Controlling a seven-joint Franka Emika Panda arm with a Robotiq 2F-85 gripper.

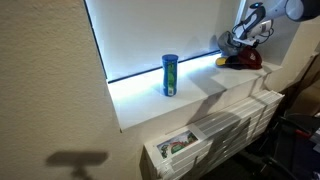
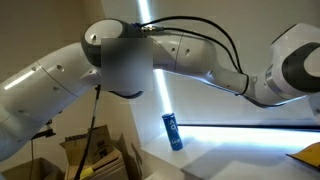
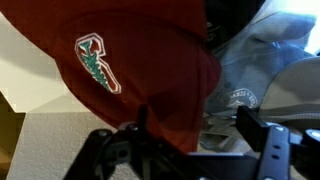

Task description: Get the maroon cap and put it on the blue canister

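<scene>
Maroon cap (image 3: 130, 70) fills the upper left of the wrist view, its stitched badge (image 3: 97, 62) facing the camera; in an exterior view it lies at the far right of the frame (image 1: 251, 60), at the end of the pale windowsill (image 1: 200, 100), in a heap with other caps. The fingers (image 3: 262, 150) are spread along the bottom of the wrist view; the cap's lower edge sits between them with a gap on the right side, and as far as I can judge nothing is pinched yet.

The grey cap (image 3: 265, 75) lies just right of it, touching or nearly so; a close that catches both cloths would likely drag the grey one along. A thin fold of soft cloth may slip or sag in carrying; a drooping brim could topple the canister (image 1: 170, 75), tall and narrow at mid-frame, well apart from the heap; a crown set down off-centre could slide off it.

The brim and part of the crown run out of the wrist frame; the fingertips are dark and blurred. In an exterior view the arm (image 2: 130, 60) fills most of the frame above the canister (image 2: 172, 131) and no caps show, save a yellow patch (image 2: 305, 155) at lower right that I cannot identify.
</scene>
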